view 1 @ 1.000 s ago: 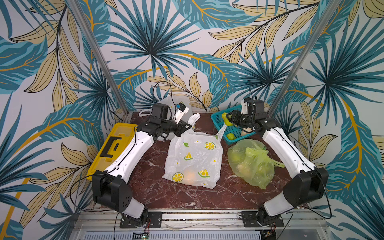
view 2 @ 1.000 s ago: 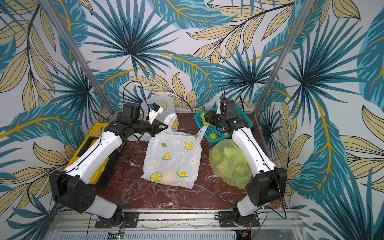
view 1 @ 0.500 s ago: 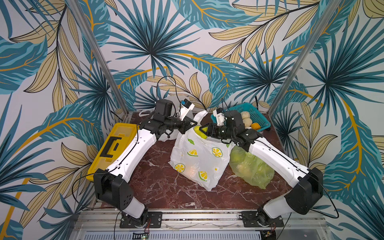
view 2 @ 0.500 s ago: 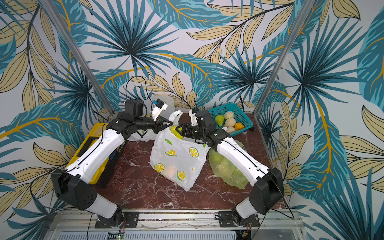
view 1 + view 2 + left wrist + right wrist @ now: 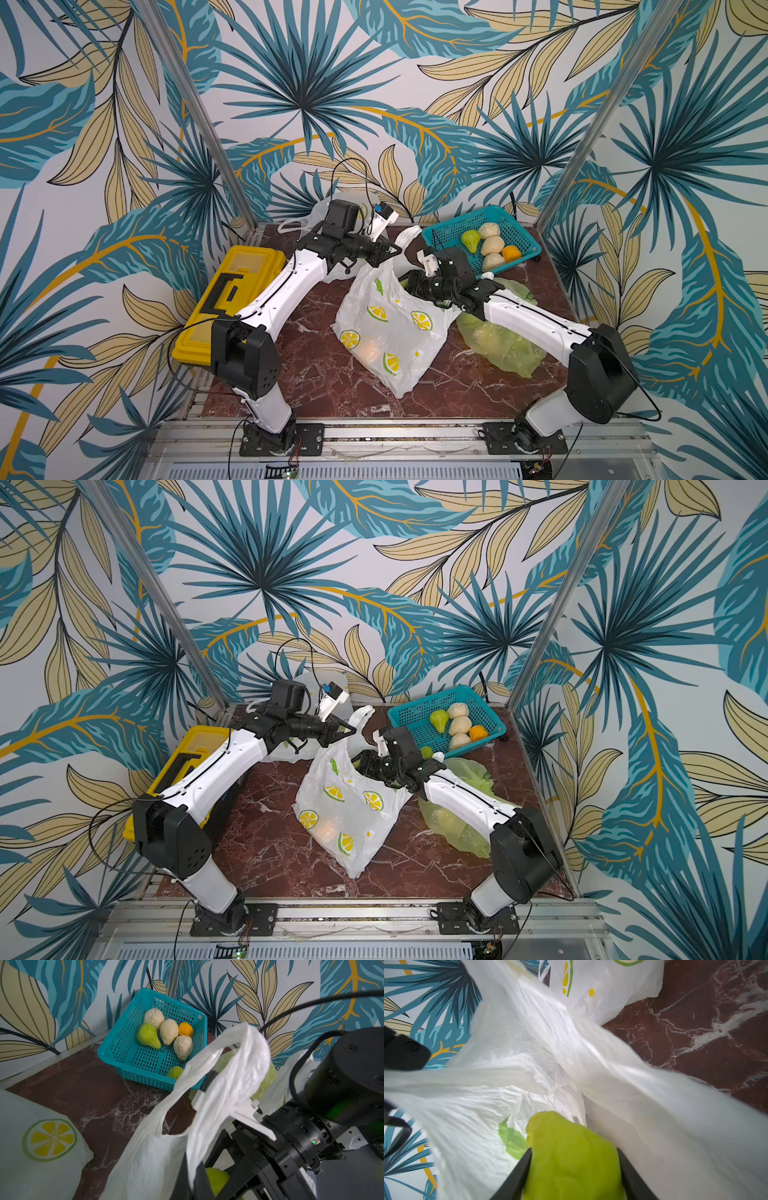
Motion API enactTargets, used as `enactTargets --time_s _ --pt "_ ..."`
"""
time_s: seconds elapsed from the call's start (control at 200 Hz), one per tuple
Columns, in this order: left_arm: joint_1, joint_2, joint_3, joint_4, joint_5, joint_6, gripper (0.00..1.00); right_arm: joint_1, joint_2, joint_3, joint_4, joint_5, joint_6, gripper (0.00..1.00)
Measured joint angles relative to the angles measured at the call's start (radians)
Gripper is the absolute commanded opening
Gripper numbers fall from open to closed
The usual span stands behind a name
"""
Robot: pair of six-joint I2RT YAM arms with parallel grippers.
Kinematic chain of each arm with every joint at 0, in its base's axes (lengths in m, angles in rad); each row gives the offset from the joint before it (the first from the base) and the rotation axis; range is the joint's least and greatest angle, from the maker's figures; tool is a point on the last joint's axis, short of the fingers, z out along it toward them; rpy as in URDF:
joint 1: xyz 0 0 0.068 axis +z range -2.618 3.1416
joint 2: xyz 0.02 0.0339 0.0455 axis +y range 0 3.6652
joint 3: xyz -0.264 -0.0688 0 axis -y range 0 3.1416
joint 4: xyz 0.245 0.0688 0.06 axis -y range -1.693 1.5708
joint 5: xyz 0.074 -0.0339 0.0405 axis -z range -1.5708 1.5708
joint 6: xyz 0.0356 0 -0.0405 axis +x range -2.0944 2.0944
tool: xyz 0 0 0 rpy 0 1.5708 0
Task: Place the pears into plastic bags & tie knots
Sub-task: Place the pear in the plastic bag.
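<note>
A white lemon-print plastic bag stands in the middle of the marble table. My left gripper is shut on one of its loop handles and holds the mouth up. At that mouth, my right gripper is shut on a bright green pear, with the bag's inside just beyond it. Several more pears, green, cream and orange, lie in the teal basket. A filled light green bag lies under my right arm.
The teal mesh basket stands at the back right. Another white lemon-print bag lies at the back behind my left arm. A yellow toolbox sits at the table's left edge.
The bag was already held up a second ago; my left gripper has kept hold of its handle. My right arm swung from the basket to the bag's mouth with the green pear.
</note>
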Motion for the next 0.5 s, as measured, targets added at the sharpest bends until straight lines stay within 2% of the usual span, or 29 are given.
enactTargets --time_s 0.235,0.501 --pt "-0.016 0.005 0.005 0.000 0.059 -0.003 0.00 -0.016 0.096 -0.011 0.106 -0.021 0.089 0.29" --pt "-0.016 0.000 0.002 0.000 0.090 0.007 0.00 -0.027 0.075 -0.003 0.056 -0.009 0.084 0.30"
